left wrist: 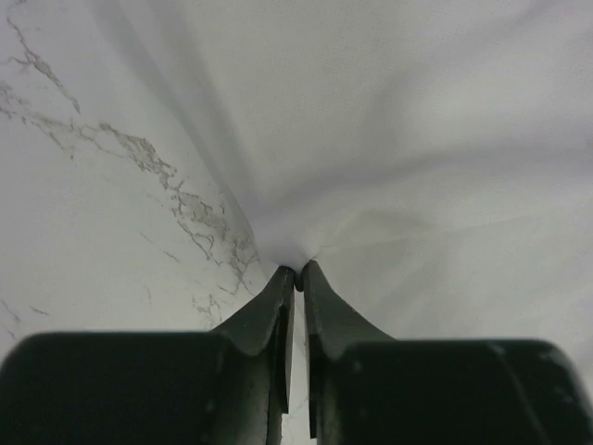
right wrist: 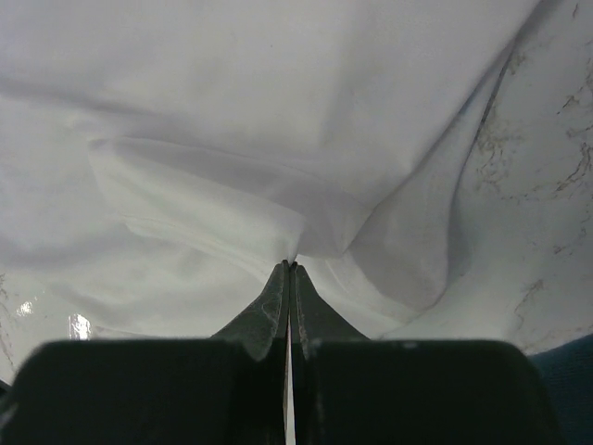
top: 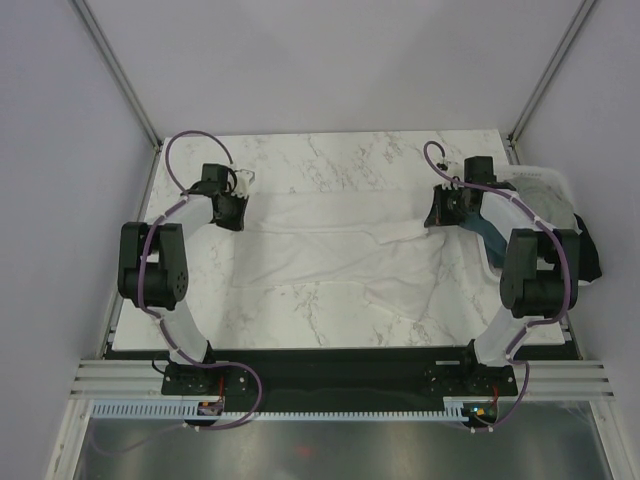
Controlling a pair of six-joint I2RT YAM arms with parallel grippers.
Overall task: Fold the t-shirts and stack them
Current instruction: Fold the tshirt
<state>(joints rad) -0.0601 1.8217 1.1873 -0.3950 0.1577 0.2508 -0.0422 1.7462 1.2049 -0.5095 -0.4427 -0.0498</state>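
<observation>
The marble counter (top: 330,165) carries the white t-shirt (top: 330,260), spread and rumpled across its middle; the left arm (top: 150,265) and right arm (top: 530,270) bend at the elbow and reach inward; the left jaws pinch the shirt's edge, the right jaws a folded edge; the bin (top: 545,180) is half hidden behind the right arm; only a corner of teal-blue cloth (right wrist: 567,371) shows.

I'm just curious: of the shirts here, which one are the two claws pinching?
The white t-shirt, stretched between left gripper and right gripper; the teal shirt and black shirt sit aside at right.
</observation>
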